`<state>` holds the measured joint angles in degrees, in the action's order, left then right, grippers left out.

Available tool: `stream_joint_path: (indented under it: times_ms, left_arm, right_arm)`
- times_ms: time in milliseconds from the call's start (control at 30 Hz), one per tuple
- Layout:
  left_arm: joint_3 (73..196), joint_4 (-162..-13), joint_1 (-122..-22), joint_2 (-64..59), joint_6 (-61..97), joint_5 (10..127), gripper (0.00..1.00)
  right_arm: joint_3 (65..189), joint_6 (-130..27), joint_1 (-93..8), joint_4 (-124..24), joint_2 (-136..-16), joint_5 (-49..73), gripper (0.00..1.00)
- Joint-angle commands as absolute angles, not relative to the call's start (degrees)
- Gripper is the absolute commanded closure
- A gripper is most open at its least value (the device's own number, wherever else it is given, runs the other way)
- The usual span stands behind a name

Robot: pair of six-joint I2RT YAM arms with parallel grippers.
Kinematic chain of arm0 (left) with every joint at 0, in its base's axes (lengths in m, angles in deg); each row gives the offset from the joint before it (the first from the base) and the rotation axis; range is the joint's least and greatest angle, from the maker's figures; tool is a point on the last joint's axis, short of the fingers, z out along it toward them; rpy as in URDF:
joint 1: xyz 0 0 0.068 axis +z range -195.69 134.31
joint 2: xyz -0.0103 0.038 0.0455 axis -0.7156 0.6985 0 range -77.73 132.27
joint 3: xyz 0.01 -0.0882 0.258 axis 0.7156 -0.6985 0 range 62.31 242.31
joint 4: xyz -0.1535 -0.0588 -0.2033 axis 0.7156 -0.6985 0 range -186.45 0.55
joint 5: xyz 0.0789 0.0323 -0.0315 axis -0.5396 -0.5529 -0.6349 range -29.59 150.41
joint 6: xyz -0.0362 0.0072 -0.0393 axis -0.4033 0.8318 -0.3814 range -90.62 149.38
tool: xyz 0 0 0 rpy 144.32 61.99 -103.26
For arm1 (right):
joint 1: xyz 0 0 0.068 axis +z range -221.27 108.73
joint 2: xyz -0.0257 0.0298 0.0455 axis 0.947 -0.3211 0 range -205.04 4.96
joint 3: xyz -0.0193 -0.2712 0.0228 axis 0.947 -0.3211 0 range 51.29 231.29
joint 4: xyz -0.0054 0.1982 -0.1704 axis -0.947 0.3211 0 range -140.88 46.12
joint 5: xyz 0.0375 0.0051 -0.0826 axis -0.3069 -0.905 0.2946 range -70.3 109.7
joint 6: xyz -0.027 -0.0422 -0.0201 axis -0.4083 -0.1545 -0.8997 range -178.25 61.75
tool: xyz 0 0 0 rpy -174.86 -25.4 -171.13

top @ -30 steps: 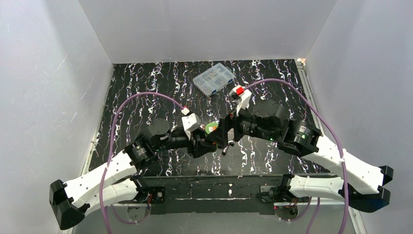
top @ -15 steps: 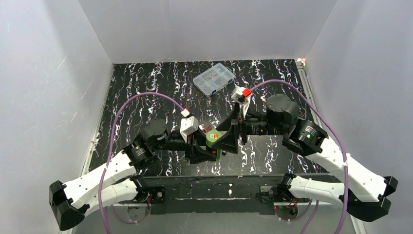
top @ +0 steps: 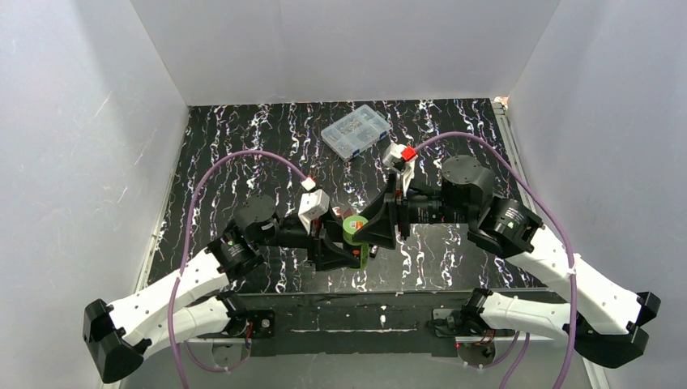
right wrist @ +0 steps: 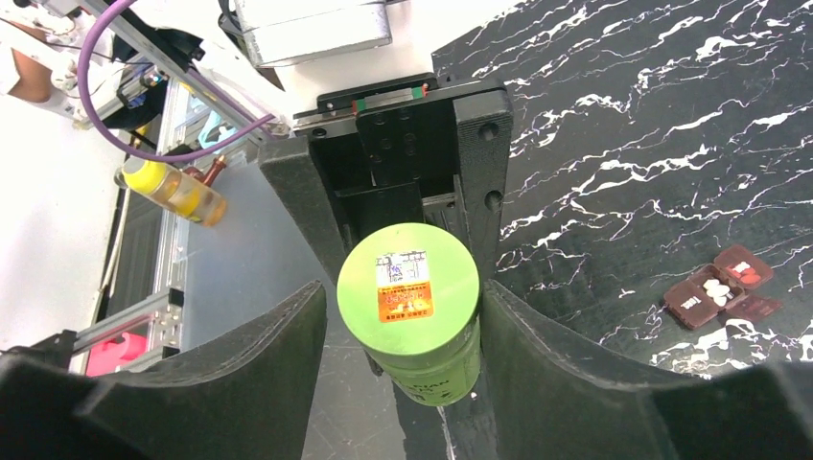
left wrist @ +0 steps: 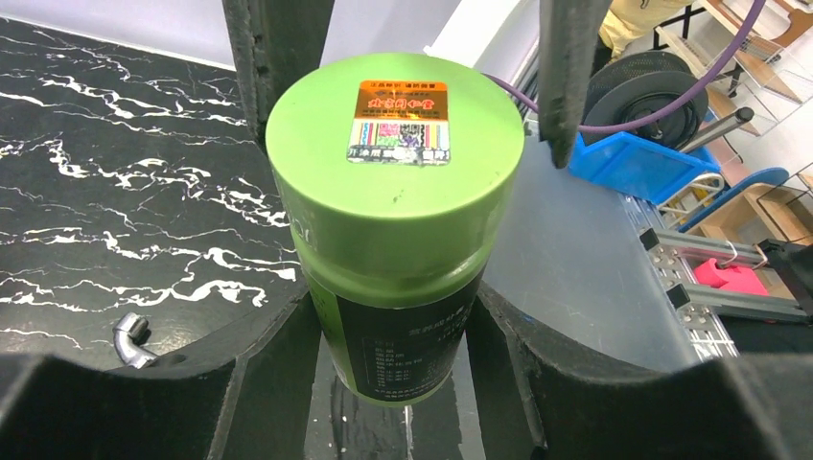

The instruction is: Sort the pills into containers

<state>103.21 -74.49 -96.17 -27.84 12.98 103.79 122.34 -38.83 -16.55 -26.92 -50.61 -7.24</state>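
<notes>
Plainly, a smooth round green cap (left wrist: 403, 187) tops the dark bottle (left wrist: 403, 335).

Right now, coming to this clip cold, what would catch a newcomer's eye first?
The bright green-capped bottle at the centre, gripped around its dark body by the left arm's jaws while the right arm's jaws straddle its cap with a gap. Next, the clear compartment box at the far middle of the black marbled table, and a small open brown pill case with white pills lying on it.

L jaws tight, R jaws ajar
</notes>
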Motion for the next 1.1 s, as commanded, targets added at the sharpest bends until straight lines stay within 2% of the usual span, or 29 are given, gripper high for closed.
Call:
stream_joint_path:
  times_ms: [0,267,433,567,900,1067]
  left_arm:
    - [104.42,-71.01,-95.36,-27.92,11.83,105.5,1.0]
    - [104.54,-71.03,-94.71,-27.76,11.68,103.07,1.0]
    - [106.63,-77.85,-94.65,-27.45,16.22,94.2,1.0]
    - [107.56,-79.79,-94.67,-26.95,18.23,86.86,1.0]
    - [110.35,-81.59,-94.67,-24.69,20.5,74.34,1.0]
    - [110.5,-81.13,-94.66,-24.49,20.37,73.23,1.0]
  right_arm:
    - [122.42,-39.09,-16.54,-28.68,-50.89,-6.21,0.36]
    - [122.19,-38.91,-15.66,-27.59,-51.06,-1.63,0.56]
    - [124.55,-37.34,-13.29,-23.0,-53.37,8.13,0.69]
    - [126.31,-31.41,-11.64,-20.36,-56.02,18.59,0.75]
    - [131.96,-20.55,-4.32,-10.81,-63.96,46.31,0.77]
    - [134.16,-19.36,-2.34,-8.05,-66.99,52.84,0.75]
